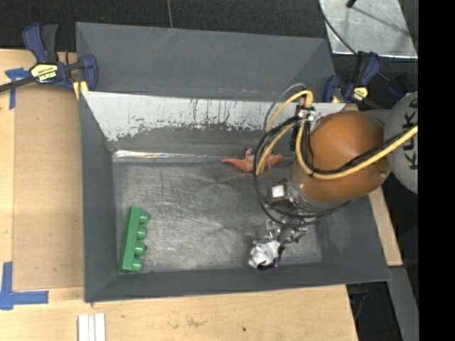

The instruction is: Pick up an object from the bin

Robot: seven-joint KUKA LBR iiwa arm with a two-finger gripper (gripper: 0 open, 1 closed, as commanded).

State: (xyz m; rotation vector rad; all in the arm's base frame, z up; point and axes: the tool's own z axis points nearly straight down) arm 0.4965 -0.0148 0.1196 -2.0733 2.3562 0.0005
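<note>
The end effector (286, 231) hangs low over a small crumpled white-and-silver thing (263, 254), which lies just beside its tip, probably the pick. Whether it is open or closed, I cannot tell. The bin (206, 62) slopes up close in front of it, so room is tight there. Bare floor opens leftward to a green studded block (134, 239); a small orange figure (242, 162) lies behind.

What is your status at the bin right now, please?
Gripper low in bin, right side. White crumpled thing at its tip. Green block far left, not in the way.
</note>
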